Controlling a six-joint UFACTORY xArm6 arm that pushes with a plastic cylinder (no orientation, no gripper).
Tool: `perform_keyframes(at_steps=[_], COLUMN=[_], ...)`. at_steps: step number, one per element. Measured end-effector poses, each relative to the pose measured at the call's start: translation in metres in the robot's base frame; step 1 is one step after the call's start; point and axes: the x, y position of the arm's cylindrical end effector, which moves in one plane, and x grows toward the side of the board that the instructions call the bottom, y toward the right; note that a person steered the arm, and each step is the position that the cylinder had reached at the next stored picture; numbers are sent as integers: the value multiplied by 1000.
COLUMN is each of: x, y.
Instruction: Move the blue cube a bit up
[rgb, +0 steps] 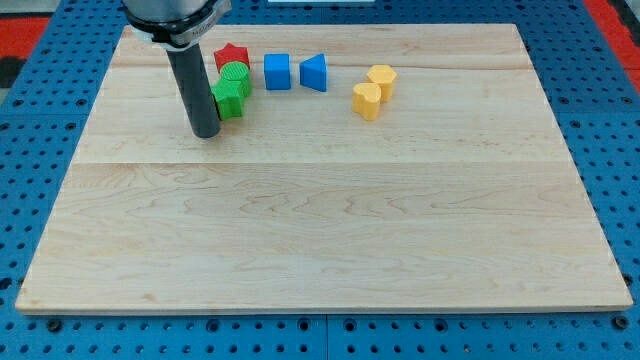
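Observation:
The blue cube (277, 71) sits near the view's top, left of centre, on the wooden board (320, 220). A blue triangular block (314, 72) lies just to its right. My tip (205, 132) rests on the board below and to the left of the blue cube, touching or nearly touching the left side of a green block (228, 101). A second green block (237, 78) lies just above it, and a red star-shaped block (231, 56) is above that, left of the blue cube.
Two yellow blocks lie to the right: one (382, 79) higher and one (367, 100) just below and left of it. The board is surrounded by a blue perforated table (40, 330).

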Motion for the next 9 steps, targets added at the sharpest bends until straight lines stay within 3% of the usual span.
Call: perform_keyframes(at_steps=[3, 6, 9], x=[4, 4, -51], y=[3, 145, 138])
